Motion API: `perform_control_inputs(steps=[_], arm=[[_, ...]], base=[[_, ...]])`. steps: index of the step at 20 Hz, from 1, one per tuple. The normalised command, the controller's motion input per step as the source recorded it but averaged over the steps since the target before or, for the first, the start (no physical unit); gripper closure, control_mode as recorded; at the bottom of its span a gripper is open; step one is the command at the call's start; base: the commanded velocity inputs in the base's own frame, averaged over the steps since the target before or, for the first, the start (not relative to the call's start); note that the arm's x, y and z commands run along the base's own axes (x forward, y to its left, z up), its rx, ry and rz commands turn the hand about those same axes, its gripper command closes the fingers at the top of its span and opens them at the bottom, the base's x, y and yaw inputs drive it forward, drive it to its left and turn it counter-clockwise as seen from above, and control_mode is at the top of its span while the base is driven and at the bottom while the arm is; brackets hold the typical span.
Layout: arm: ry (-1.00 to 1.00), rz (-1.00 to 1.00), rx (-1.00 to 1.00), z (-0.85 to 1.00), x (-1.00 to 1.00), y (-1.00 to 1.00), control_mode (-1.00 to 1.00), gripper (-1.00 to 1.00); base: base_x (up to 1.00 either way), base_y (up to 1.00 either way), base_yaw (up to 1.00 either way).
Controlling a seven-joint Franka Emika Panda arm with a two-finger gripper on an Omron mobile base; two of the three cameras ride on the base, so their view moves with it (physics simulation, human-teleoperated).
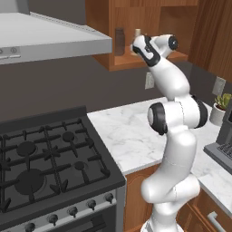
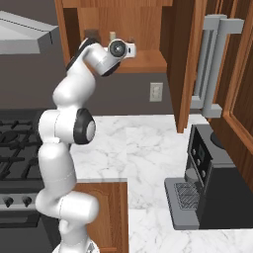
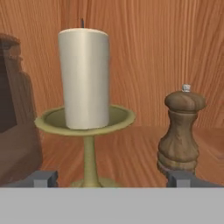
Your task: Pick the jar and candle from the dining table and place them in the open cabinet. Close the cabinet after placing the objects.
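The cream candle (image 3: 84,78) stands upright on its brass holder on the shelf of the open cabinet (image 1: 136,61). My gripper (image 3: 114,179) is open, one fingertip on each side of the holder's stem, apart from it. The grey jar (image 3: 13,122) stands just left of the candle on the same shelf. From the base, the jar (image 1: 119,41) and the candle (image 1: 137,35) sit behind my raised hand (image 1: 144,49). The cabinet door (image 2: 184,64) hangs open to the right. The dining table is out of view.
A brown pepper mill (image 3: 181,131) stands close to the right of the candle. Below the cabinet lie a marble counter (image 1: 131,131), a gas stove (image 1: 45,167) under a range hood (image 1: 54,36), and a coffee machine (image 2: 207,183). A potted plant (image 1: 220,106) sits at the right.
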Motion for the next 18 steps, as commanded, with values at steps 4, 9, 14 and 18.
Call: perform_control_inputs(steps=[4,9,14,18], arm=[[0.0,-0.13,0.0,0.12,-0.64,0.0,-1.0,-1.0],[-0.01,-0.12,0.0,0.41,-0.86,0.0,-1.0,-1.0],[0.0,-0.15,0.0,0.36,-0.92,0.0,-1.0,-1.0],[0.0,-0.16,0.0,0.21,-0.88,0.0,-1.0,-1.0]], base=[[0.0,0.0,0.0],[0.0,0.0,0.0],[0.0,0.0,0.0],[0.0,0.0,0.0]])
